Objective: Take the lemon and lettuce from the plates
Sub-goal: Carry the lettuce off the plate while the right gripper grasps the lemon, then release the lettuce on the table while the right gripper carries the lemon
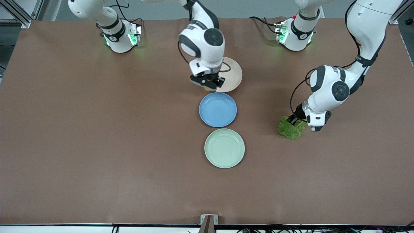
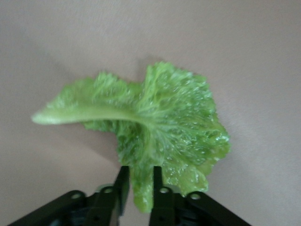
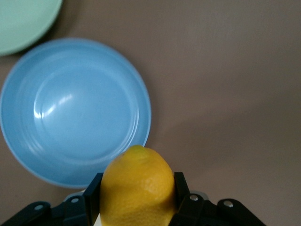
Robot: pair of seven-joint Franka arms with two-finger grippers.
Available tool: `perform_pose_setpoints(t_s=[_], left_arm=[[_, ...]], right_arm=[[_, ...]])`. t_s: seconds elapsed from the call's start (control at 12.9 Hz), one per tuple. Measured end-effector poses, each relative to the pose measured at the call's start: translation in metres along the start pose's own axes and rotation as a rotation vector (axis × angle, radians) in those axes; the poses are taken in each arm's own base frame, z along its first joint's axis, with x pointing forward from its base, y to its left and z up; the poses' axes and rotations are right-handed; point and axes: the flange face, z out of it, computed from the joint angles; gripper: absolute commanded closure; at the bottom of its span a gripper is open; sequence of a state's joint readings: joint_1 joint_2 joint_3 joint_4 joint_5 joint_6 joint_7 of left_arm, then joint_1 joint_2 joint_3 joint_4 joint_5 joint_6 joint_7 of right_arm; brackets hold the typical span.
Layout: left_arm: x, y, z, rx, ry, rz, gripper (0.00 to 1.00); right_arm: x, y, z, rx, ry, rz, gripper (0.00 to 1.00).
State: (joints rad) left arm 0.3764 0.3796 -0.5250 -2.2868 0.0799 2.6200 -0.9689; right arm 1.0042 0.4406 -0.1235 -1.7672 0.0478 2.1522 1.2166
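Note:
The lemon, oval and orange-yellow, sits between the fingers of my right gripper, which is shut on it. That gripper hangs over the beige-pink plate's edge, beside the blue plate; only a sliver of the lemon shows under it. The lettuce, a crinkled green leaf, lies on the brown table toward the left arm's end. My left gripper is low at the leaf's edge. In the left wrist view that gripper stands slightly open, the leaf's edge between its fingers. The mint green plate holds nothing.
A blue plate lies between the beige-pink and mint plates, and all three form a line down the table's middle. The blue plate and a piece of the mint plate show in the right wrist view. Both arm bases stand at the table's back edge.

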Motion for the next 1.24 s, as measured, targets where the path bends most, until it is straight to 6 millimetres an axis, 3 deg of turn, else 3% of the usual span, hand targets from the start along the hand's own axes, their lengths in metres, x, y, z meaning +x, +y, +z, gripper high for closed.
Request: perform_pose_setpoints(t_s=[0.23, 0.54, 0.7, 0.85, 1.0, 1.24], left_arm=[[0.014, 0.017, -0.022, -0.006, 0.029, 0.021, 0.00], [0.038, 0.046, -0.077, 0.036, 0.034, 0.072, 0.01], [0.047, 0.051, -0.115, 0.106, 0.004, 0.211, 0.01], [0.058, 0.043, -0.165, 0.184, -0.044, 0.345, 0.01], [0.074, 0.023, -0.223, 0.202, -0.078, 0.434, 0.01], [0.085, -0.015, -0.295, 0.166, -0.080, 0.516, 0.00]], right_arm=[[0.100, 0.067, -0.013, -0.005, -0.028, -0.107, 1.00], [0.221, 0.212, 0.013, -0.005, -0.087, -0.251, 1.00], [0.266, 0.280, 0.029, 0.030, -0.109, -0.308, 0.99], [0.295, 0.340, 0.044, 0.067, -0.113, -0.375, 0.99], [0.308, 0.380, 0.056, 0.079, -0.111, -0.400, 0.99], [0.302, 0.388, 0.075, 0.081, -0.078, -0.403, 0.99]])
